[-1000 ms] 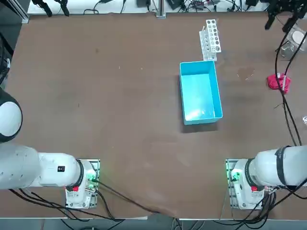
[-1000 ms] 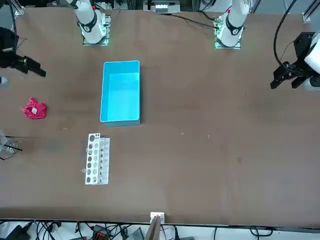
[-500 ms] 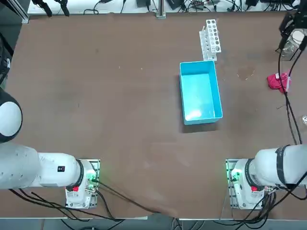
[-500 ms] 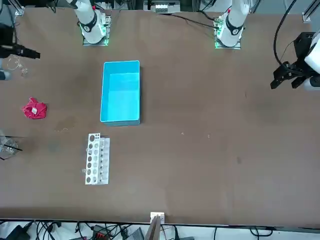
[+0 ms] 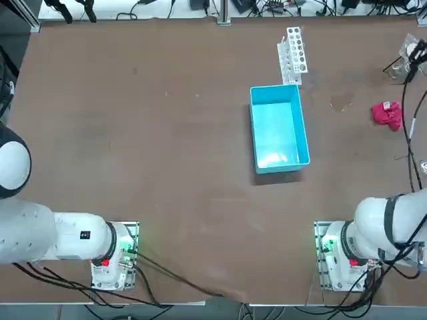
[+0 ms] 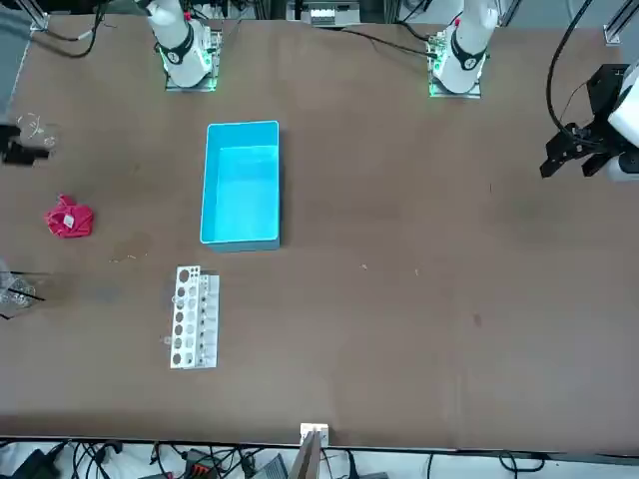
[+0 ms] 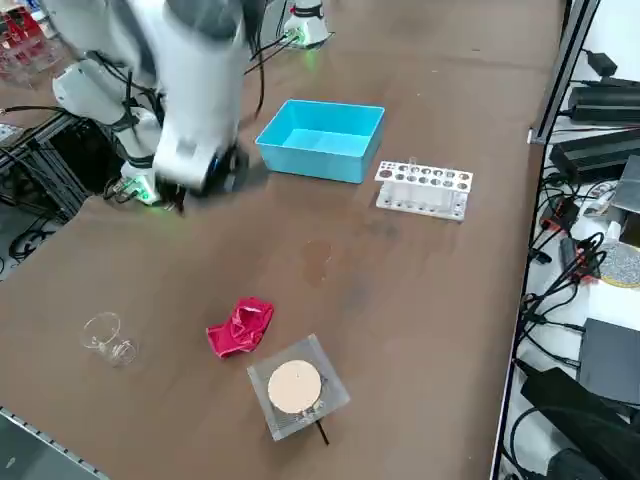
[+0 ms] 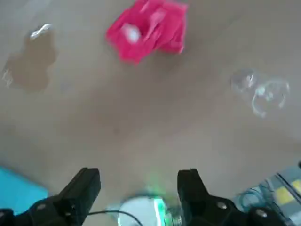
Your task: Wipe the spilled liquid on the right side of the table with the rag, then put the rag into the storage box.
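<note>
Magenta rag (image 5: 387,113) crumpled on table (image 5: 167,153), near spilled liquid (image 5: 341,102); blue storage box (image 5: 278,128) empty.

Robotics lab: tube rack (image 5: 294,53), cables (table (image 5: 167,133) edges).

Your room beyond the brown bench (image 5: 167,133): cables, rails and equipment on every side.

Seen from above, you get a tangle of dark cables (image 5: 267,8) running along the bench's far edge, with a small metal bracket (image 6: 313,435) clamped at the middle of that same edge in the front view. From the right side, you see a slanted metal rail (image 7: 562,60) bordering the bench's far end; past it lie black power units (image 7: 605,100) and loose wiring (image 7: 555,250), below bench level. A dark open-frame rack (image 7: 45,165) stands at the opposite end. The light falls evenly, giving you only soft shadows on the matte top.
</note>
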